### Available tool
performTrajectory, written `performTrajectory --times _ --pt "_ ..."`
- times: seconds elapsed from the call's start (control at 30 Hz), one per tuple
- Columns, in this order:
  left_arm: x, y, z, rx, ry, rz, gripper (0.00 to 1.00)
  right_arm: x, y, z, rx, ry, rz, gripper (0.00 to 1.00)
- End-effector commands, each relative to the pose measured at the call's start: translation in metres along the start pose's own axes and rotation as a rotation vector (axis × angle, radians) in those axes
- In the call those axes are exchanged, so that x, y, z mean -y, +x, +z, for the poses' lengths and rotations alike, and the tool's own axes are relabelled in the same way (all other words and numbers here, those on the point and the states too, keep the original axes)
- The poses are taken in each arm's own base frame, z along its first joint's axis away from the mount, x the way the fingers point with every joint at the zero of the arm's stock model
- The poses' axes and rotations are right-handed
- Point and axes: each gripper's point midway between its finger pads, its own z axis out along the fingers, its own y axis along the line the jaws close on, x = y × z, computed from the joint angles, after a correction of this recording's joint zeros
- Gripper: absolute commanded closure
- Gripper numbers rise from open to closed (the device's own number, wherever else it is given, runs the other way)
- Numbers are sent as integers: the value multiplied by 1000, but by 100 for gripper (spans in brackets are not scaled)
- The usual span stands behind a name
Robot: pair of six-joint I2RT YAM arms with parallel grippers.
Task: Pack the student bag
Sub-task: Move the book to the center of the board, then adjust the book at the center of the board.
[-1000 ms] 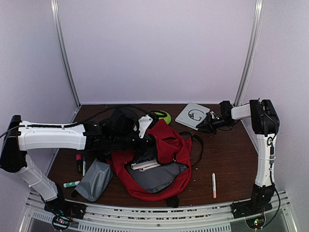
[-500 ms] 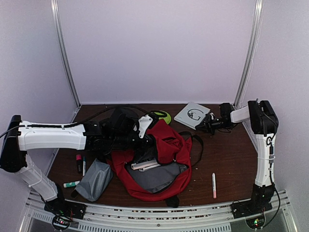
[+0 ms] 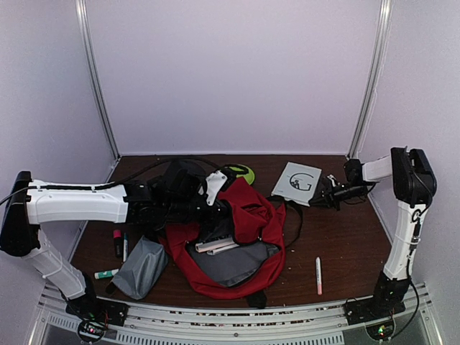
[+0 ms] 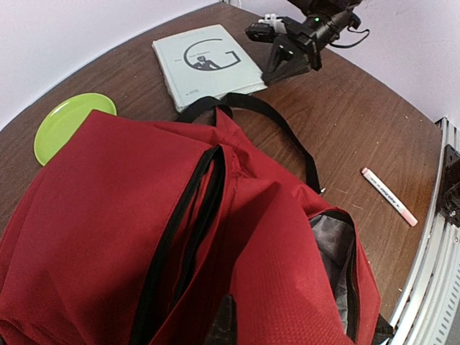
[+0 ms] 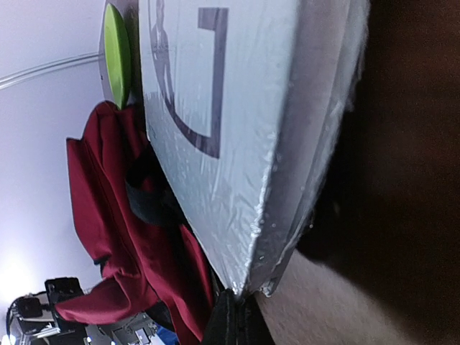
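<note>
While your right tool (image 3: 325,192) pinches a corner of the book (image 3: 297,182), the red bag (image 3: 241,248) lies mid-table, its mouth propped by your left tool (image 3: 218,198), which seems pressed together on the fabric. You're on shifting the book: next, move it a little further right and toward the front, on the table outside the bag. Mind the black strap (image 4: 287,136) between them; a pen (image 3: 318,275), green plate (image 3: 242,172) and grey pouch (image 3: 142,266) lie around.
</note>
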Motion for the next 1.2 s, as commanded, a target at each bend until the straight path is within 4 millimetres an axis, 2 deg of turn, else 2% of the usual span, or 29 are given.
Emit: performTrajectory --times 0.0,0.23,0.37,0.53,0.57,0.6,0.63,0.67,0.77,0.87,0.93,1.0,1.17 --pt "-4 -17 -11 67 -17 14 100 26 62 -34 -134 72 -11 100" --pt "-3 -18 -8 58 -14 38 100 44 124 -84 -288 76 -36 100" --pt "0 -19 -4 51 2 42 100 65 129 -118 -246 210 -100 100" --pt "11 -21 -6 47 66 53 100 79 141 -145 -274 381 -193 100" --pt "13 -21 -8 43 74 52 99 80 142 -149 -281 405 -208 100" --pt "15 -19 -9 35 87 52 91 77 143 -153 -285 412 -218 100" --pt "18 -18 -11 28 106 52 75 74 142 -157 -285 414 -229 97" --pt "22 -18 -12 21 126 57 65 72 141 -160 -278 418 -235 91" --pt "33 -25 -25 30 147 83 47 65 135 -169 -234 452 -270 75" --pt "45 -44 -43 68 159 114 38 64 122 -182 -173 527 -312 68" --pt "50 -61 -47 101 173 108 31 66 111 -188 -134 569 -329 64" --pt "57 -81 -42 133 188 102 27 66 100 -190 -99 576 -331 62" --pt "75 -130 -1 176 143 91 22 70 71 -184 -31 548 -300 56"
